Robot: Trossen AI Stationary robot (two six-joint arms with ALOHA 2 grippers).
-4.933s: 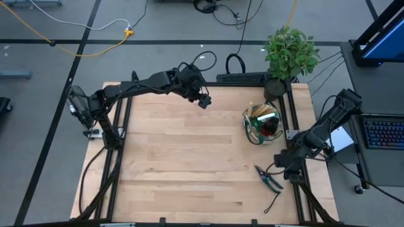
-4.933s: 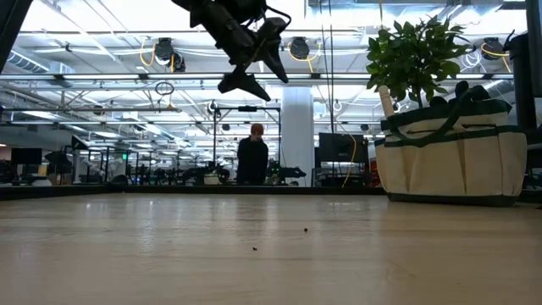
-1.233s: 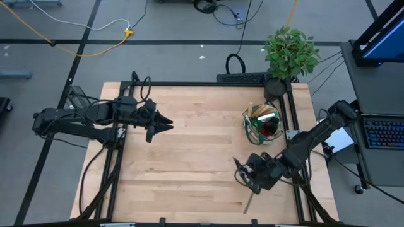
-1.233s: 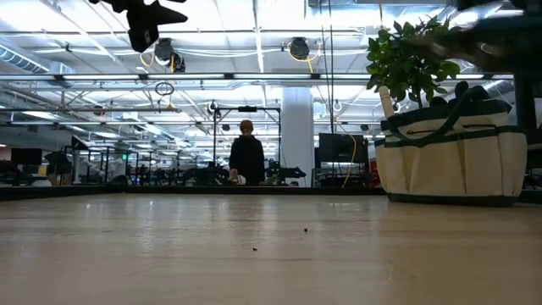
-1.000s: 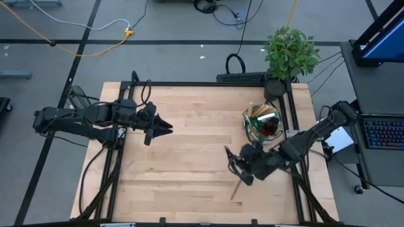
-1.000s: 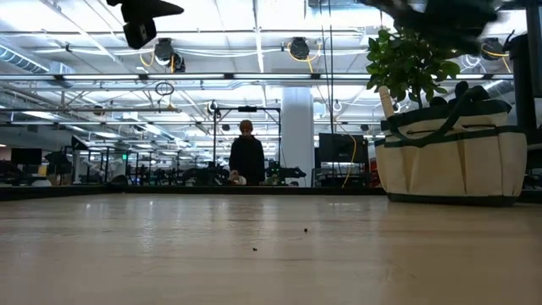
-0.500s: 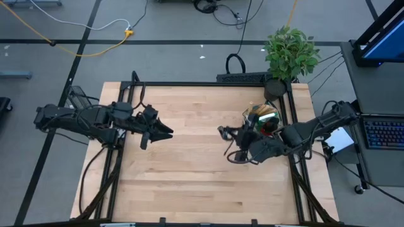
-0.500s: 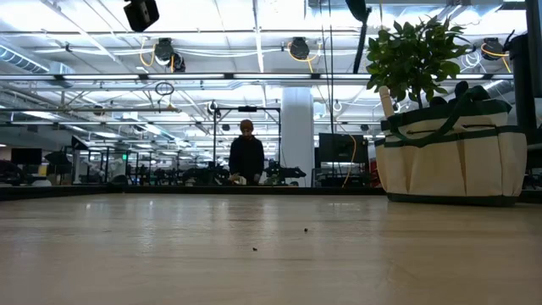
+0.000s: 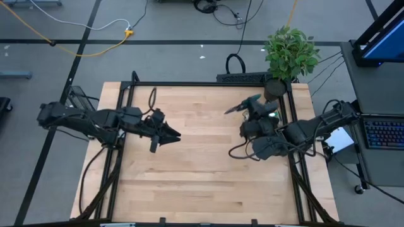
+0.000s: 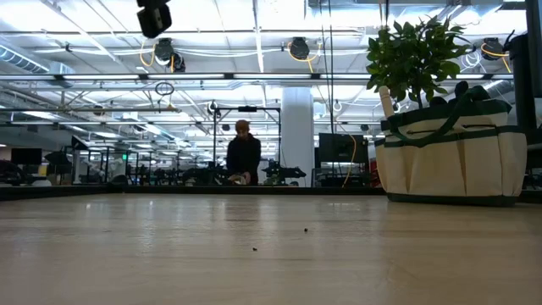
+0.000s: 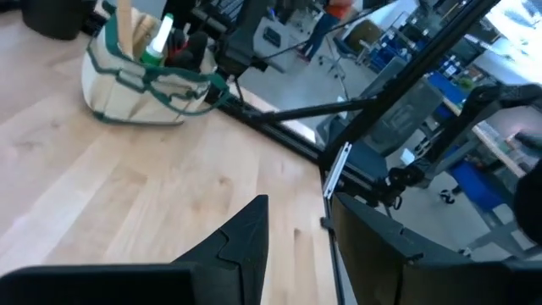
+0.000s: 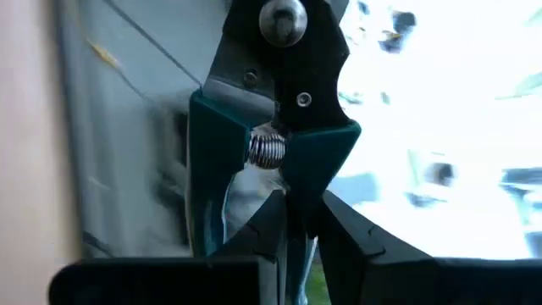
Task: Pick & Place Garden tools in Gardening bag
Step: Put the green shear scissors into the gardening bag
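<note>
The beige gardening bag with green trim (image 10: pixel 453 157) stands at the table's far right, with tool handles sticking out of it. In the high view my right arm covers most of the bag (image 9: pixel 273 113). My right gripper (image 9: pixel 251 110) is high above the bag's left side, shut on the pruning shears (image 9: pixel 238 106), whose blades point left and slightly toward the near side. My left gripper (image 9: pixel 172 134) hovers open and empty over the table's left-middle; its wrist view shows the bag (image 11: pixel 144 72) farther off. My right gripper pinches the shears' teal handles (image 12: pixel 292 182) between its two fingers (image 12: pixel 343 233), just behind the coil spring. The fingers lie along the shears, and the pivot and blades stick out past them. The shears are lifted clear of the table.
A leafy potted plant (image 9: pixel 289 53) stands just beyond the bag at the far right corner. A thin dark cord (image 9: pixel 238 151) loops below my right arm. Bare wooden table (image 9: pixel 202 176) lies in the middle and near side. A person (image 10: pixel 244 152) stands in the room behind.
My right gripper has carried the shears from the table's near right up and toward the far edge, to above the bag, turning so the blades point left and slightly toward the near side. My left gripper has moved toward the table's left and near side.
</note>
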